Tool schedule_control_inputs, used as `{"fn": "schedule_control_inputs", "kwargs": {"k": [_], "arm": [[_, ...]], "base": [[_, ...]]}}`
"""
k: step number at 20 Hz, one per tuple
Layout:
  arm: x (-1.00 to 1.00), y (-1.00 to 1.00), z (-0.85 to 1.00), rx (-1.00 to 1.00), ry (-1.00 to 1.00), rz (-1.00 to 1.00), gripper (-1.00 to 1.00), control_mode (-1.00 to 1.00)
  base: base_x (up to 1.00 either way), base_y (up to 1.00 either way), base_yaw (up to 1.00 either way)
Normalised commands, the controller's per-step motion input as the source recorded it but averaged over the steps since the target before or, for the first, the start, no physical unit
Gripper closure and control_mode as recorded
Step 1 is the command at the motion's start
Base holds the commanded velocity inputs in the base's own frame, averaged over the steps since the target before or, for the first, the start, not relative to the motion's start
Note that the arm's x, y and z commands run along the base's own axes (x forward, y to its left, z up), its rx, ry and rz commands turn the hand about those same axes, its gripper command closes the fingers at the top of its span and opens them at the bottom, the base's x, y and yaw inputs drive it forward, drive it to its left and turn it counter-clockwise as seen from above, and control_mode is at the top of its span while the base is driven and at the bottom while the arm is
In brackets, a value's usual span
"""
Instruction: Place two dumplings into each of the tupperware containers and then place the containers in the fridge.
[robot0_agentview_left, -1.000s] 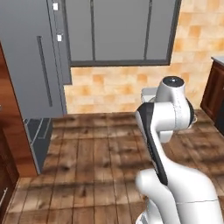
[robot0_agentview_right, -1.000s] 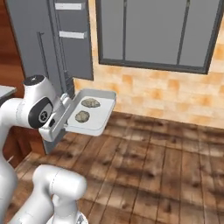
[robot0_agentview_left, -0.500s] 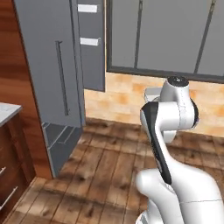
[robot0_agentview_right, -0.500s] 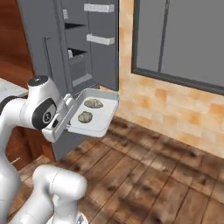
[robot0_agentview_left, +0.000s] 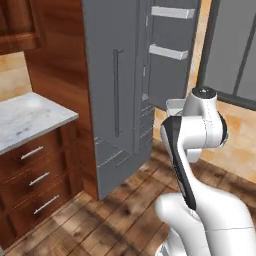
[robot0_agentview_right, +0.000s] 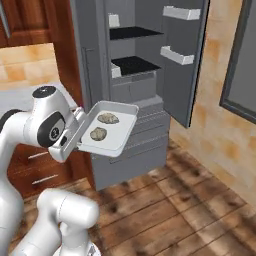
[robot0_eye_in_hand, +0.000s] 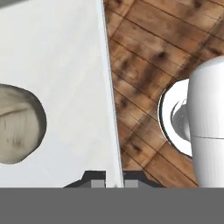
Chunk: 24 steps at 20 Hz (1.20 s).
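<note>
Jaws clamped on the near rim of the tupperware container (robot0_agentview_right: 107, 131), fridge (robot0_agentview_right: 132, 75) ahead.

From my seat, the gripper (robot0_eye_in_hand: 114, 178) is pinched shut on the edge of the pale tub, which juts out from the hand roughly level, its long axis running away from the wrist toward the appliance. Two dumplings (robot0_agentview_right: 99, 133) lie inside it, one nearer the hand and one further out, apart from each other. Beyond the tub's far rim the fridge stands with its door (robot0_agentview_right: 181, 55) swung open to the right, black shelves (robot0_agentview_right: 132, 63) exposed higher than the tub. My read: the load must go forward and up to reach a shelf, keeping flat.
</note>
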Motion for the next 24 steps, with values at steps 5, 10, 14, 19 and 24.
{"fn": "schedule_control_inputs", "kwargs": {"k": [5, 10, 14, 19, 24], "arm": [[0.0, 0.0, 0.0, 0.0, 0.0, 0.0, 1.0, 1.0], [0.0, 0.0, 0.0, 0.0, 0.0, 0.0, 1.0, 1.0], [0.0, 0.0, 0.0, 0.0, 0.0, 0.0, 1.0, 1.0], [0.0, 0.0, 0.0, 0.0, 0.0, 0.0, 1.0, 1.0], [0.0, 0.0, 0.0, 0.0, 0.0, 0.0, 1.0, 1.0]], "base": [[0.41, -0.72, 0.65], [0.2, -0.9, 0.61], [0.14, -0.99, 0.52], [0.26, -0.98, 0.45], [0.64, -0.46, 0.26]]}}
